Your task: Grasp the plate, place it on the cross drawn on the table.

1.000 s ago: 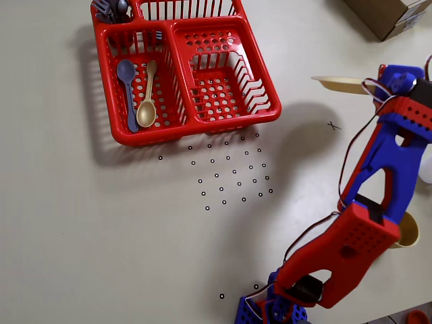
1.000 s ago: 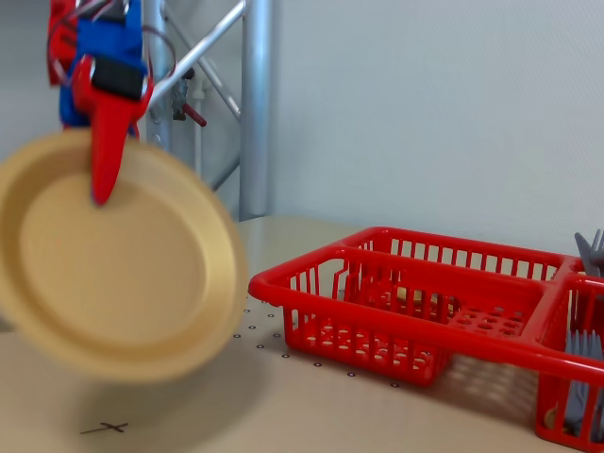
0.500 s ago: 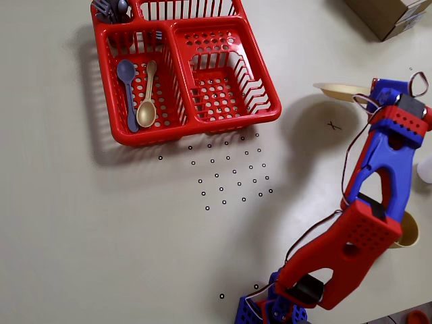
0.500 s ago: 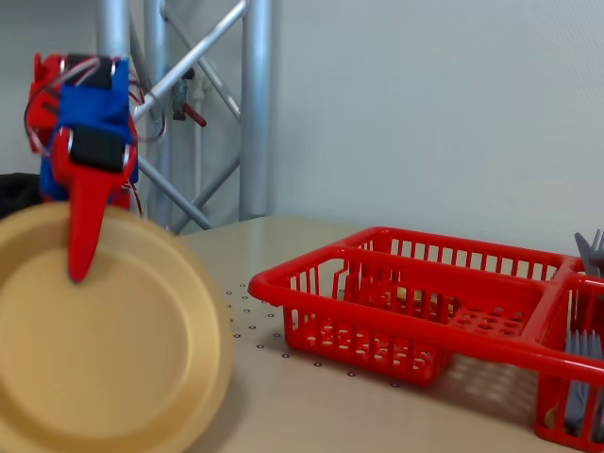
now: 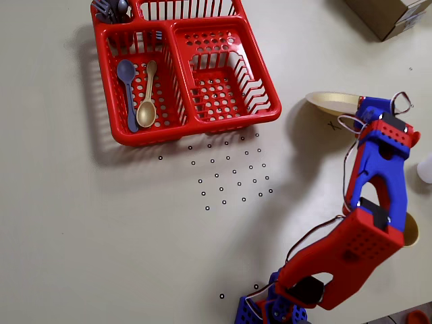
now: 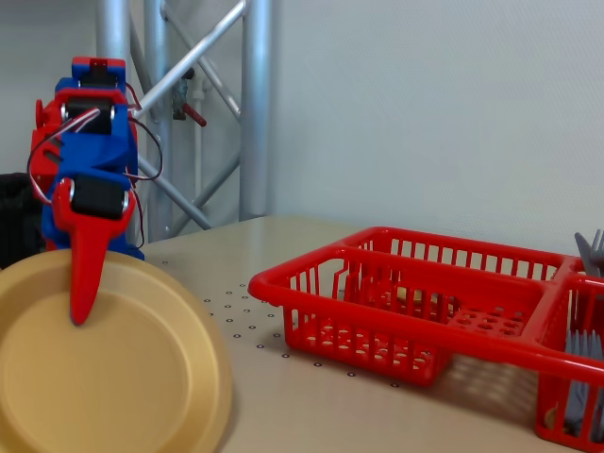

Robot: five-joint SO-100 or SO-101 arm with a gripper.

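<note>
The tan plate (image 6: 123,377) is held on edge and tilted, off the table, its face turned to the fixed view. In the overhead view it shows as a thin tan sliver (image 5: 332,101) at the right. My gripper (image 6: 79,307) is shut on the plate's rim: one red finger (image 6: 83,264) lies across its face, the other is hidden behind it. In the overhead view the gripper (image 5: 359,111) is mostly hidden under the blue wrist. A small drawn cross (image 5: 332,125) shows on the table just below the plate, partly covered by the arm.
A red divided basket (image 5: 196,123) stands at the upper left with a grey-blue spoon (image 5: 127,84) and a gold spoon (image 5: 147,101); it also shows in the fixed view (image 6: 377,288). A cardboard box (image 5: 388,15) sits top right. A white object (image 5: 426,169) and a tan rim (image 5: 411,231) lie by the arm.
</note>
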